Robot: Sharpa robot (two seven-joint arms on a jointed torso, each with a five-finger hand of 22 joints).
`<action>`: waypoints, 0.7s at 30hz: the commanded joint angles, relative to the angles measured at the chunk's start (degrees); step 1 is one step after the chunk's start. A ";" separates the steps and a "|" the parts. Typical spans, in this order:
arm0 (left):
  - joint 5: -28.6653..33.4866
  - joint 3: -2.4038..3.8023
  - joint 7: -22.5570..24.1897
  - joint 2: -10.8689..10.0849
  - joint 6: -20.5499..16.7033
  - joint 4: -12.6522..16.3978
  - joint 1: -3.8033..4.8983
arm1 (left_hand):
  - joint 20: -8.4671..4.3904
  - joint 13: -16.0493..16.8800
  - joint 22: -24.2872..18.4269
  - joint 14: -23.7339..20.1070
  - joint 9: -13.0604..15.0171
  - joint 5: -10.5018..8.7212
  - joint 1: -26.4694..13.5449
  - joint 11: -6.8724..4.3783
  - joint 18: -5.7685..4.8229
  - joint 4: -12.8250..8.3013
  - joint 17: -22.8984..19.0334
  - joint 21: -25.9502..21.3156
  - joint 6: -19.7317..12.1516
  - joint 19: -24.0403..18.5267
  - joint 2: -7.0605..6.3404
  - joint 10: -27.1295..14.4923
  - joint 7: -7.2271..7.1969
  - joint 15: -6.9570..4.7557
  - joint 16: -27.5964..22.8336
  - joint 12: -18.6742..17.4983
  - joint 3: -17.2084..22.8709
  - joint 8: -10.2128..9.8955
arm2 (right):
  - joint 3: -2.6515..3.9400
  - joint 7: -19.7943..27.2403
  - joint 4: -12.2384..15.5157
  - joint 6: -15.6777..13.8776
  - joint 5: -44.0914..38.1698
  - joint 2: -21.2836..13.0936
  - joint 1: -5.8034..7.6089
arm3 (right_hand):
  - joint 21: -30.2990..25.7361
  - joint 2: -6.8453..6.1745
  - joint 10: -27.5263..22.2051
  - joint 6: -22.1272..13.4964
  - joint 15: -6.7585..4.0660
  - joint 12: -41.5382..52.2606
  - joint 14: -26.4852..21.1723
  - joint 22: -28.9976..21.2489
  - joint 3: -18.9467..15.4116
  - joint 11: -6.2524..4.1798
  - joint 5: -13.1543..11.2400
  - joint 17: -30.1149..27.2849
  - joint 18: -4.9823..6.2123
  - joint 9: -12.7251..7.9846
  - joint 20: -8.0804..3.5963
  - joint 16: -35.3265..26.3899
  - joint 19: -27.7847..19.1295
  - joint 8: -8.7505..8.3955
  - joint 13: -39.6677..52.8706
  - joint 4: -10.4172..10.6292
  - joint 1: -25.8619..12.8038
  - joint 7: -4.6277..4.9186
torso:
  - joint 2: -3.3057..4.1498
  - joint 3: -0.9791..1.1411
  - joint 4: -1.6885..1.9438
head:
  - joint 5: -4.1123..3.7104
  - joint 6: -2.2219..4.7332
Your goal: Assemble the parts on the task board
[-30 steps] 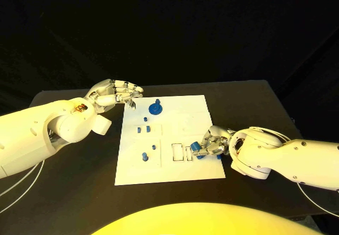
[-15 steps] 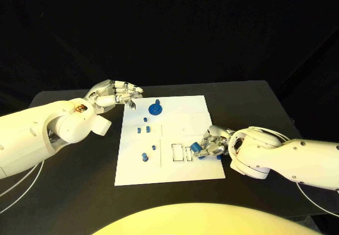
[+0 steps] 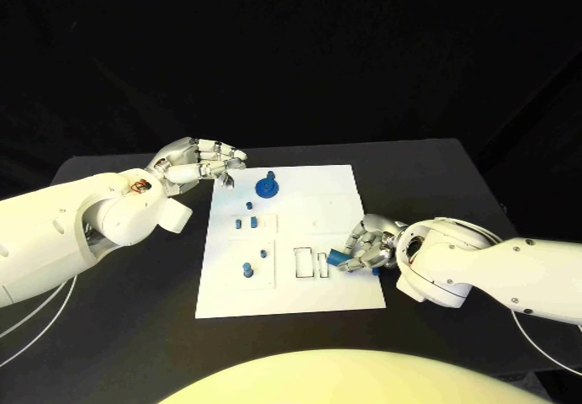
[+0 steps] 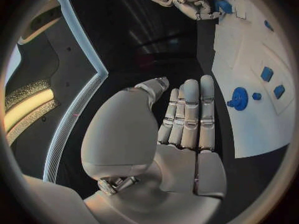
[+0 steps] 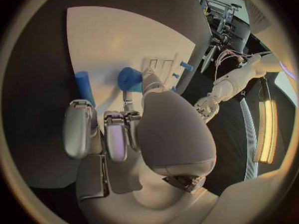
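The white task board (image 3: 334, 198) lies mid-table. My right hand (image 3: 367, 244) is at the board's right edge and pinches a blue part (image 3: 332, 255) in its fingertips, just right of the rectangular slots (image 3: 307, 262). In the right wrist view the blue part (image 5: 129, 79) sits at the thumb tip, with more blue (image 5: 84, 87) beside a finger. My left hand (image 3: 200, 160) hovers at the board's far left corner; its fingers (image 4: 190, 114) lie straight and hold nothing. A blue round part (image 3: 267, 183) stands near that corner. Several small blue parts (image 3: 247, 222) stand along the board's left side.
The black table (image 3: 145, 303) surrounds the board, with bare room to its left, right and front. The left wrist view shows the board (image 4: 249, 129), the blue round part (image 4: 239, 97) and my right hand (image 4: 199, 2) far off.
My right hand has shifted slightly with the blue part, which still sits beside the slots. The left hand has stayed put.
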 commanded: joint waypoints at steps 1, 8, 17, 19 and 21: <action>0.23 0.03 0.21 0.08 0.94 0.08 0.01 | 0.25 0.06 -0.06 -0.39 0.00 0.25 -0.10 0.07 0.84 0.25 0.08 -0.21 -0.39 0.21 0.50 -0.49 -0.13 0.15 0.11 0.31 -0.03 0.06 | 0.14 2.55 0.94 -1.39 5.91 -0.14 0.81 | -0.16 0.60 3.88 0.66 -0.55 0.03 5.52 7.78 0.12 -0.10 0.12 12.85 -0.27 0.31 -0.58 0.12 0.80 0.25 11.58 0.24 -0.83 -0.39 | -0.01 0.00 0.01 | -0.01 0.03; 0.22 0.03 0.18 0.22 0.98 0.00 0.01 | 0.25 0.06 -0.06 -0.39 0.00 0.25 -0.10 0.07 0.84 0.25 0.08 -0.21 -0.39 0.21 0.50 -0.49 -0.13 0.15 0.11 0.31 -0.03 0.06 | 0.23 3.33 2.53 -0.97 8.60 -0.40 2.82 | -0.21 0.42 3.93 0.84 -0.58 0.05 5.51 7.80 0.31 -0.11 0.06 12.85 -0.27 0.16 -0.63 0.11 0.80 0.11 11.64 0.74 -1.81 -0.39 | -0.01 -0.04 -0.03 | -0.13 0.12; 0.22 0.03 0.19 0.27 0.99 -0.03 0.01 | 0.25 0.06 -0.06 -0.39 0.00 0.25 -0.10 0.07 0.84 0.25 0.08 -0.21 -0.39 0.21 0.50 -0.49 -0.13 0.15 0.11 0.31 -0.03 0.06 | 0.23 3.29 2.05 1.71 9.73 1.02 3.21 | -0.19 0.83 4.03 1.12 -0.58 0.12 5.54 7.90 0.82 -0.11 0.04 12.94 -0.29 -0.06 -0.67 0.14 0.85 -0.14 11.78 0.89 -4.54 -0.39 | 0.00 -0.01 0.02 | 0.01 0.10; 0.22 0.03 0.20 0.27 0.97 -0.03 0.01 | 0.25 0.06 -0.06 -0.39 0.00 0.25 -0.10 0.07 0.84 0.25 0.08 -0.21 -0.39 0.21 0.50 -0.49 -0.13 0.15 0.11 0.31 -0.03 0.06 | 0.23 3.26 1.72 1.88 9.59 1.73 3.13 | -0.27 0.99 4.00 1.20 -0.58 0.05 5.53 7.90 0.94 -0.11 0.03 12.89 -0.28 -0.10 -0.66 0.12 0.83 -0.19 11.73 0.90 -5.59 -0.40 | 0.00 -0.02 0.00 | 0.04 0.15; 0.22 0.03 0.21 0.28 0.98 -0.02 0.01 | 0.25 0.06 -0.06 -0.39 0.00 0.25 -0.10 0.07 0.84 0.25 0.08 -0.21 -0.39 0.21 0.50 -0.49 -0.13 0.15 0.11 0.31 -0.03 0.06 | 0.23 3.15 1.42 1.81 9.08 2.42 3.03 | -0.20 1.12 4.01 1.33 -0.60 0.05 5.53 7.95 1.07 -0.14 0.03 12.90 -0.29 -0.10 -0.67 0.12 0.87 -0.17 11.75 0.89 -6.31 -0.44 | 0.00 -0.01 -0.03 | 0.07 0.15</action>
